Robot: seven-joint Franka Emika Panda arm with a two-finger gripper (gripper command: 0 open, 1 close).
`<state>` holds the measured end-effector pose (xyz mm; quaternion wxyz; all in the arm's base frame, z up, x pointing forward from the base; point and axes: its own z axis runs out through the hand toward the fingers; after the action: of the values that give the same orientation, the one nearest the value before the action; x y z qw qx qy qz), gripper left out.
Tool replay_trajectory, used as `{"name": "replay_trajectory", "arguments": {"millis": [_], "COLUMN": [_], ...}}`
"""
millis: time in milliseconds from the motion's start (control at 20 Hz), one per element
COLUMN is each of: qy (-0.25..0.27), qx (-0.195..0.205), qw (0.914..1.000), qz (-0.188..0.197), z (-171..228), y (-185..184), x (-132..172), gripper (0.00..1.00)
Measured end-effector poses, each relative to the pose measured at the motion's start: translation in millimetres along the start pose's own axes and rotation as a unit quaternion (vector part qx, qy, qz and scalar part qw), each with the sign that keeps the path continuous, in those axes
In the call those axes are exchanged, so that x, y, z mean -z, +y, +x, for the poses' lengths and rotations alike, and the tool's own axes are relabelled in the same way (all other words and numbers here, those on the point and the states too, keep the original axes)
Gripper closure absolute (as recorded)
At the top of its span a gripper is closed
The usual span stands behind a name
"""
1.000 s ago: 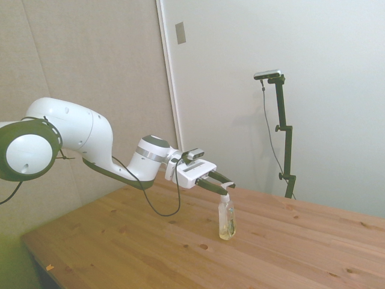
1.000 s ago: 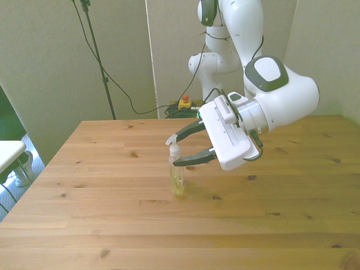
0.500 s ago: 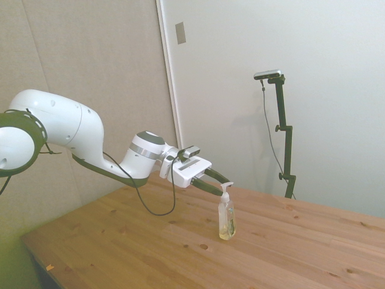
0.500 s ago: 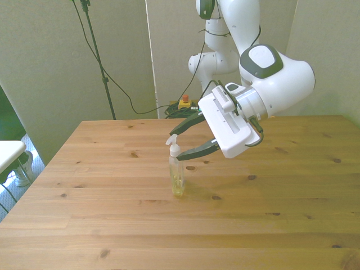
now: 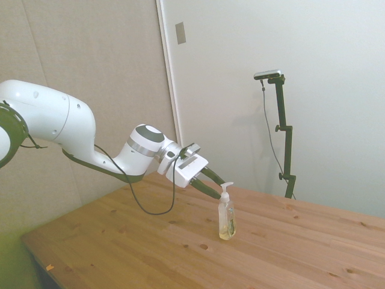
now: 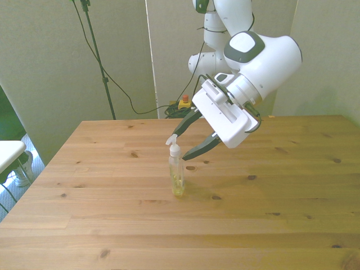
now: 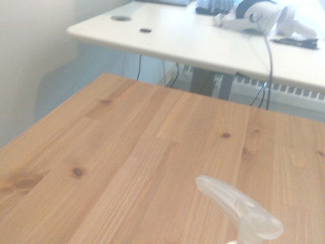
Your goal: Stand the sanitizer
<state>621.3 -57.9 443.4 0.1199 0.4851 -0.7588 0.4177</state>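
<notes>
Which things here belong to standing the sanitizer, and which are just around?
Job:
- sanitizer, upright on the wooden table
- gripper, open, clear of the pump

Around:
- white desk beyond the table
- cables behind

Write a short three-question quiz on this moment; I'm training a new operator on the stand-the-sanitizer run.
1. True or false: the sanitizer stands upright on the wooden table.
2. The gripper has its jaws: A) shut on the pump head, B) open and clear of the bottle, C) out of view.
3. Fill in: the pump head's colour is ____.

Key: 1 true; 2 B; 3 white.
</notes>
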Motion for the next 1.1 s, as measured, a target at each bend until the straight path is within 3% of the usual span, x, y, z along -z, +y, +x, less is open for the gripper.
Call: {"name": "replay_trajectory", "arguments": {"millis": [300,550,800,950,1100], "qy": [-0.116,-0.202,-0.285,-0.331,-0.372], "qx": [0.060,0.148,0.240,0.294,0.350], "qw": [0.9914,0.9677,0.9272,0.8957,0.8587], "qz": [-0.009,-0.026,-0.038,-0.038,-0.046], "z": [8.8,10.7,8.1,1.2,-4.4], "y": [13.1,41.6,59.6,67.2,78.1], "x": [26.1,41.8,50.7,55.1,57.0], "gripper": [0.00,0.00,0.00,0.00,0.00]}}
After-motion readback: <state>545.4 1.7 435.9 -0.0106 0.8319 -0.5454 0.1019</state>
